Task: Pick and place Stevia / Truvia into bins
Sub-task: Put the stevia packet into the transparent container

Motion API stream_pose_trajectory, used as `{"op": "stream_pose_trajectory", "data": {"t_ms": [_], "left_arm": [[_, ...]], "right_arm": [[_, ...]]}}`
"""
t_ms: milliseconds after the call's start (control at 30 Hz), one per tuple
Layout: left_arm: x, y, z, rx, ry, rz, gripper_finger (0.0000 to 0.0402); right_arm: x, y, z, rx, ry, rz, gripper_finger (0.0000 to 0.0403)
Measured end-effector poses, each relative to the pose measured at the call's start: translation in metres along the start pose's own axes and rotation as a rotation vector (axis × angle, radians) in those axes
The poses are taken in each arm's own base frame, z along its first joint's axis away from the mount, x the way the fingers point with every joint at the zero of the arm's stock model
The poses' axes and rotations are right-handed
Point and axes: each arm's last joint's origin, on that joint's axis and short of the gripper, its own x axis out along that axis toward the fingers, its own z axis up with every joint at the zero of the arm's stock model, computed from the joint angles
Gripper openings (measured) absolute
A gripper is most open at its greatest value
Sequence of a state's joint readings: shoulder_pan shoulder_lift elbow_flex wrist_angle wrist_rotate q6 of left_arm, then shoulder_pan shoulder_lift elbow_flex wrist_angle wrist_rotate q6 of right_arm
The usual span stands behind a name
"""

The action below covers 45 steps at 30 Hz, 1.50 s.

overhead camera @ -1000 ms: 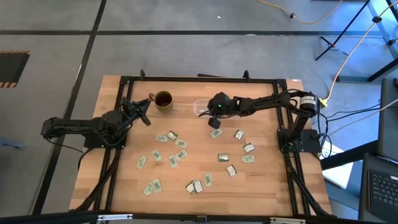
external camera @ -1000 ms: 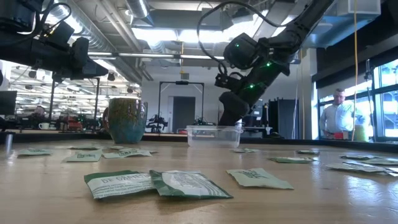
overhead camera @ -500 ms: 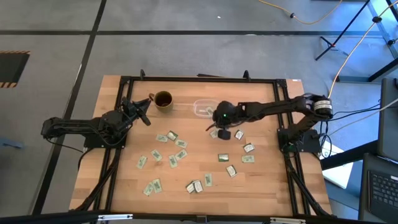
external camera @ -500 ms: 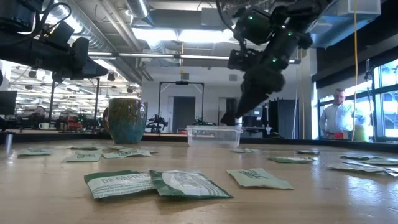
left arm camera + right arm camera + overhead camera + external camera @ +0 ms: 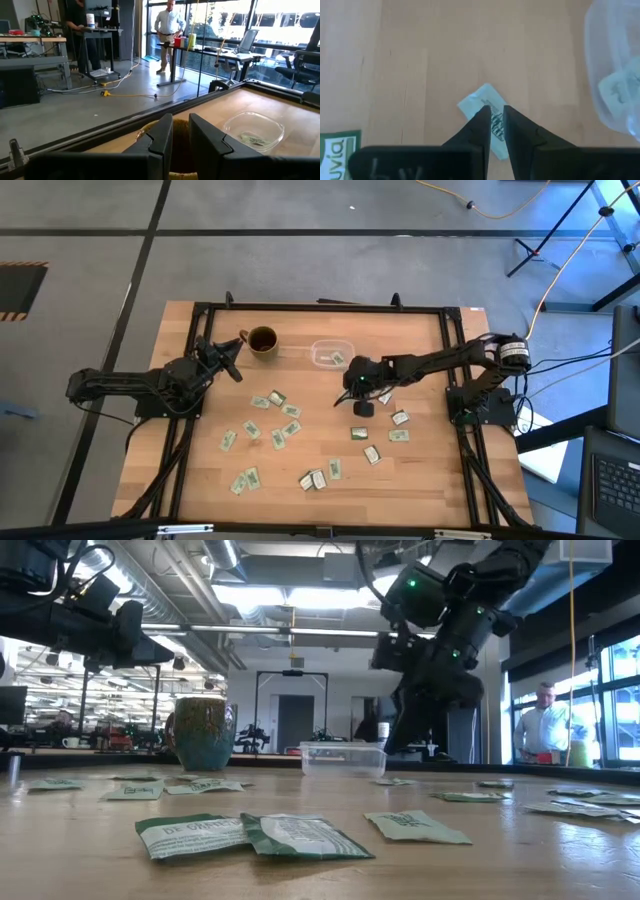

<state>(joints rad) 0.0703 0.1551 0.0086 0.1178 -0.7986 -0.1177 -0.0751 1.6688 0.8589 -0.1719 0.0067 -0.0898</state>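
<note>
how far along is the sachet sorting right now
Early on. The clear bin holds a sachet or two. The right gripper is over one sachet on the table, fingers nearly closed. The left gripper waits by the mug. About twenty sachets remain on the table.

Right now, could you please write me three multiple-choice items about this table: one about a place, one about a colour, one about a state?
1. Where is the right hand?
A. Over the mug
B. Low over a sachet just in front of the clear bin
C. Off the table

2. What colour is the mug seen from above?
A. Brown
B. Red
C. White

3. What does the clear bin hold?
A. Nothing
B. The mug
C. At least one sachet

Answers:
1 B: the right wrist view shows its fingers astride a sachet, with the bin close by.
2 A: the high view shows it brown.
3 C: a sachet lies inside, seen in the left wrist view.
</note>
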Motion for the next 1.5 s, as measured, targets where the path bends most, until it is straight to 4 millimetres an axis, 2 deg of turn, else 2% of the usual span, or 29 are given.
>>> {"op": "stream_pose_trajectory", "data": {"t_ms": [267,633,967,1167,1300,1500], "left_arm": [[0.0,0.0,-0.001,0.007,0.006,0.001,0.0058],[0.0,0.0,-0.001,0.008,0.007,0.001,0.0058],[0.0,0.0,-0.001,0.01,0.009,0.001,0.0058],[0.0,0.0,-0.001,0.01,0.009,0.002,0.0058],[0.0,0.0,-0.001,0.01,0.009,0.002,0.0058],[0.0,0.0,-0.001,0.01,0.01,0.002,0.0058]], "right_arm": [[0.018,0.001,-0.006,-0.005,0.029,0.005,0.0054],[0.031,0.002,-0.011,-0.002,0.064,0.008,0.0052],[0.031,0.002,-0.011,-0.001,0.069,0.008,0.0008],[0.031,0.002,-0.011,0.0,0.065,0.007,0.0006],[0.023,0.001,-0.003,-0.018,0.052,0.007,0.0002],[0.0,-0.012,0.03,-0.037,-0.087,-0.051,0.0002]]}}
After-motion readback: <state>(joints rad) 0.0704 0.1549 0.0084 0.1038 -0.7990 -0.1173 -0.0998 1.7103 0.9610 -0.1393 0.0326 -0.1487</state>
